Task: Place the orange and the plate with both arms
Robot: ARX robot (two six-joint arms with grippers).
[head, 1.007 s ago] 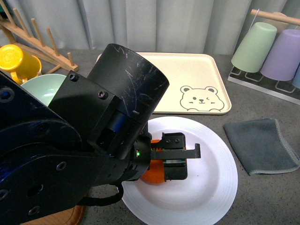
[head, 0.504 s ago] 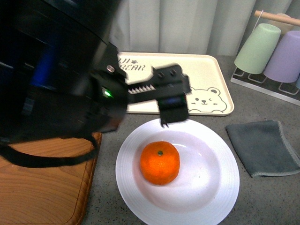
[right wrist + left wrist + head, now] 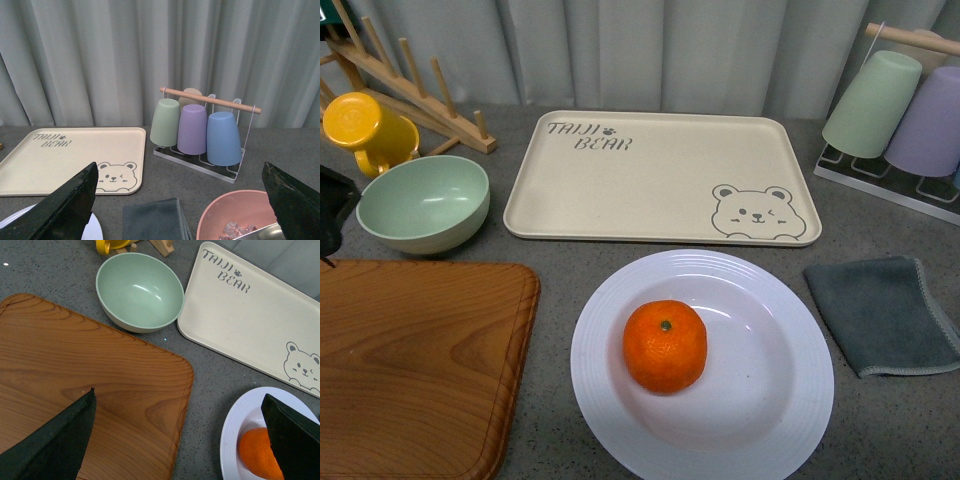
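Both my left hand (image 3: 177,395) and right hand (image 3: 180,165) are gaping wide, gripping nothing; the orange (image 3: 665,346) is sitting in the white plate (image 3: 785,395) on the tabletop (image 3: 885,440), probably so it can't roll.

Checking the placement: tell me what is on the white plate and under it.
Only the orange sits in the well of the plate, stem dot up. The plate rests on the grey countertop; no mat or cloth shows beneath it.

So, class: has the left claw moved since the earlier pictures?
Yes. The left claw drew leftward off the plate, and now hangs open over the board.
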